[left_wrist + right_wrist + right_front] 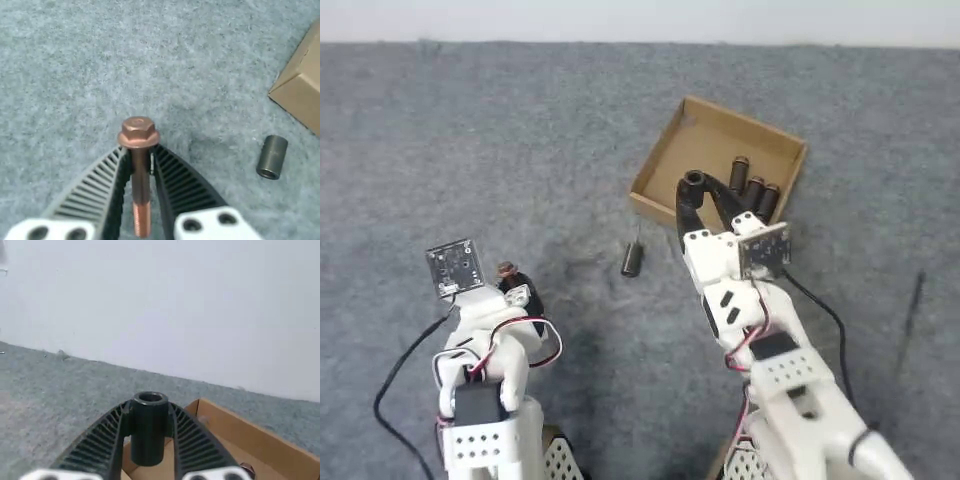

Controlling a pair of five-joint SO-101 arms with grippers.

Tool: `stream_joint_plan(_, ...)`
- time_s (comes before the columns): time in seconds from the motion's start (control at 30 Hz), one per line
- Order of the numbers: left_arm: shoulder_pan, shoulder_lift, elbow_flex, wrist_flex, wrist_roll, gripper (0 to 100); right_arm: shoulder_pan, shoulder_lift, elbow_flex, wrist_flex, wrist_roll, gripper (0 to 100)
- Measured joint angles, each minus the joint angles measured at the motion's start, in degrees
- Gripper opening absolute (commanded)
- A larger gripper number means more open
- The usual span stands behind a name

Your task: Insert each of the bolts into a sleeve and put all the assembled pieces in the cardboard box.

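My left gripper (141,155) is shut on a copper bolt (139,165), head outward, just above the grey carpet; in the high view this bolt (506,270) shows at the left arm's tip. My right gripper (148,426) is shut on a dark sleeve (148,427), held upright over the near edge of the cardboard box (260,440). From above, that sleeve (695,181) hangs over the box (705,140), which holds three assembled pieces (753,190). Another dark sleeve (632,259) lies on the carpet between the arms, also seen as the loose sleeve (272,157) beside the box corner (300,90).
Grey carpet (520,140) covers the table, with open room left of the box. A thin dark streak marks the carpet at the right. A white wall (165,300) stands behind the table.
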Motion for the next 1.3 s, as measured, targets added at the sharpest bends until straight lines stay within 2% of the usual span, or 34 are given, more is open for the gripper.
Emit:
stream_joint_plan(0.6,0.0,0.0,0.0,0.0,0.0,1,-1.05,48.35,-13.36,-45.54,0.0,0.6)
stream_joint_plan(0.87,0.0,0.0,0.0,0.0,0.0,1,-3.08,61.36,-13.54,-58.02,0.0,0.6)
stream_joint_plan(1.3,0.0,0.0,0.0,0.0,0.0,1,-7.12,61.89,-0.88,-65.58,0.0,0.6)
